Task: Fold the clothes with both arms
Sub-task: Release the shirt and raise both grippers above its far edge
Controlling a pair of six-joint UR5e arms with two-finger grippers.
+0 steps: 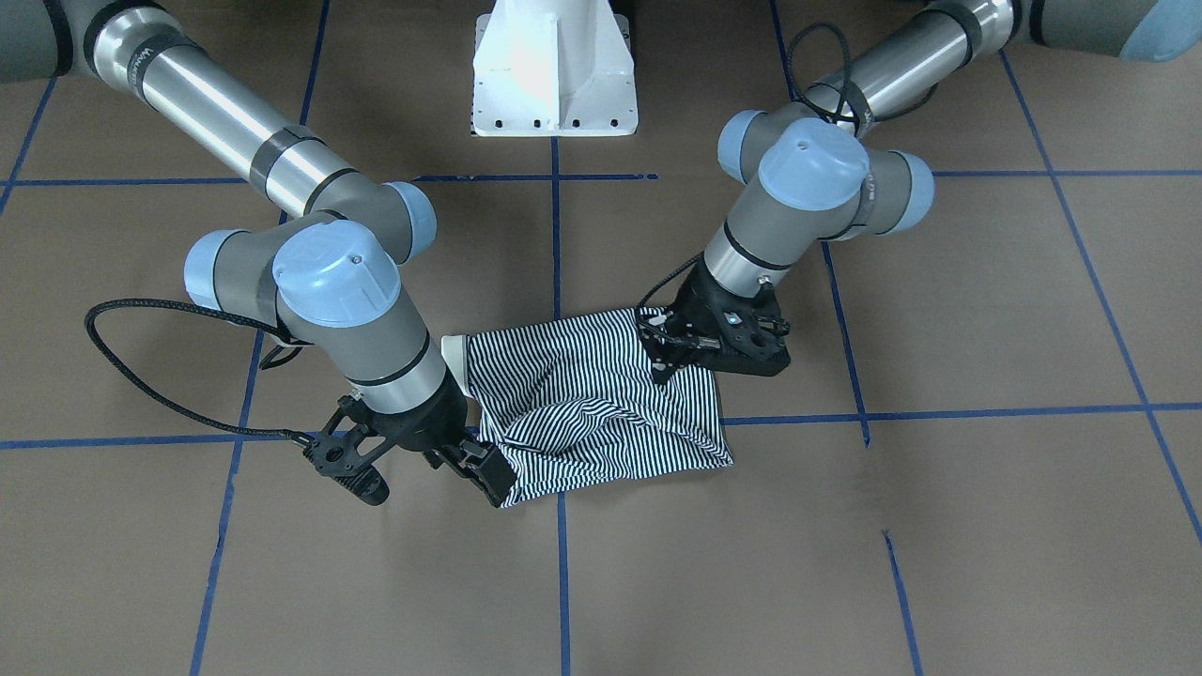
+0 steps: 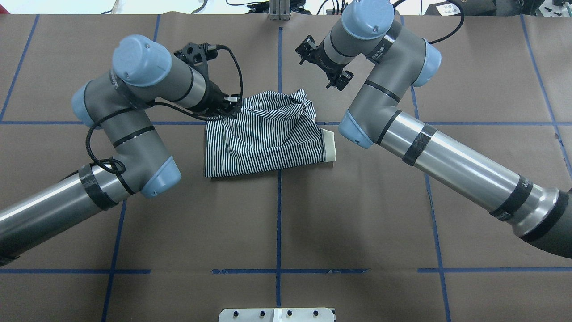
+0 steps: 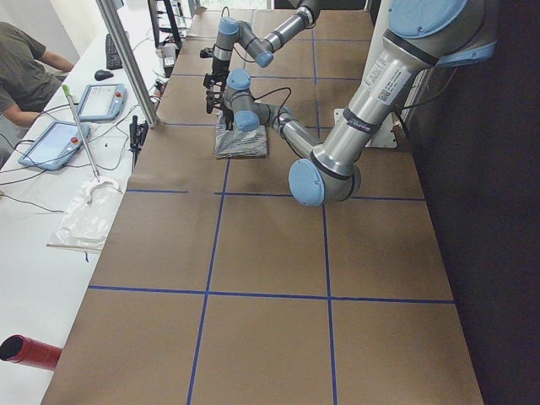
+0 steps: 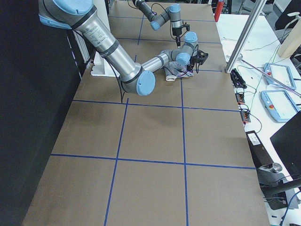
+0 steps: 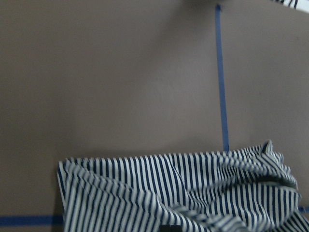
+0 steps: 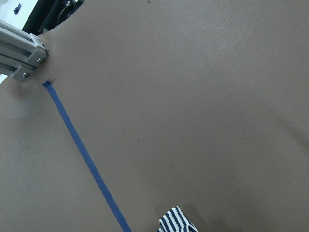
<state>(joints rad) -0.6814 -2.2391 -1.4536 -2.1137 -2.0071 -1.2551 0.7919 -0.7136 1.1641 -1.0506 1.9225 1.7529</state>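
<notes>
Neither gripper clamps the shirt (image 1: 582, 404) – (half-folded).

Short-sleeved polo shirt (image 2: 263, 141): thin navy-and-white stripes, plain white collar (image 2: 330, 145). Brown paper-covered table (image 2: 357, 214), blue tape grid. Silver-grey arms, light blue caps.

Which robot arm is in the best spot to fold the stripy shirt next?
Probably the left: its end effector is above the striped shirt, while the right end effector sits at the shirt's edge.
</notes>
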